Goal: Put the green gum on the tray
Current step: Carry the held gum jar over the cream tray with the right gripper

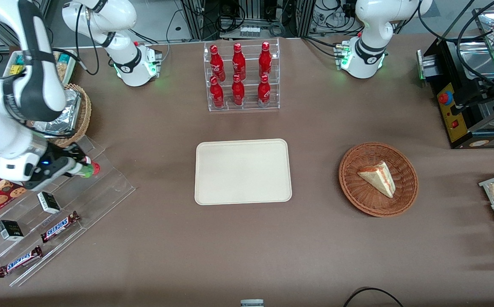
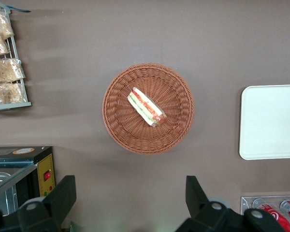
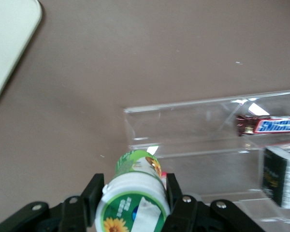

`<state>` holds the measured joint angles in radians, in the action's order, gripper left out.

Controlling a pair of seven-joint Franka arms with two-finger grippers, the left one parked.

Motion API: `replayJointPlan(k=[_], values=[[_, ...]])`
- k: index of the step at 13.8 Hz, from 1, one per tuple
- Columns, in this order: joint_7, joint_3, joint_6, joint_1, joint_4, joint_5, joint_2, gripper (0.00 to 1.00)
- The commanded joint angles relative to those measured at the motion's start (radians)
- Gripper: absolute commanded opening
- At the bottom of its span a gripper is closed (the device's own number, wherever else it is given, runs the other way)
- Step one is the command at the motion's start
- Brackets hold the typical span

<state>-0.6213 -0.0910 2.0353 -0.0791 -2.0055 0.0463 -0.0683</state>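
My right gripper [image 1: 81, 167] is over the top step of a clear acrylic display rack, toward the working arm's end of the table. It is shut on the green gum [image 1: 86, 171], a green canister with a white lid. In the right wrist view the green gum [image 3: 135, 186] sits between the two black fingers [image 3: 95, 191] of the gripper [image 3: 134, 187]. A red canister [image 1: 96, 167] shows right beside the gum. The cream tray [image 1: 242, 171] lies flat and bare at the table's middle, well apart from the gripper; its corner shows in the right wrist view [image 3: 9, 43].
The acrylic rack [image 1: 102, 187] holds two Snickers bars [image 1: 59, 227] and small dark boxes [image 1: 48, 202]. A wicker basket with foil trays [image 1: 74, 113] stands beside the arm. A rack of red bottles [image 1: 240, 76] and a wicker basket with a sandwich [image 1: 378, 179] lie around the tray.
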Motion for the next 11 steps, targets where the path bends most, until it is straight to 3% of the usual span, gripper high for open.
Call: replayJointPlan(k=[1, 7, 11], values=[[0.206, -0.007, -0.033, -0.1, 0.016, -0.023, -0.01, 0.0], [0.705, -0.007, -0.02, -0.339, 0.056, -0.022, -0.079, 0.0], [0.952, -0.006, -0.015, -0.448, 0.161, 0.021, -0.183, 0.0]])
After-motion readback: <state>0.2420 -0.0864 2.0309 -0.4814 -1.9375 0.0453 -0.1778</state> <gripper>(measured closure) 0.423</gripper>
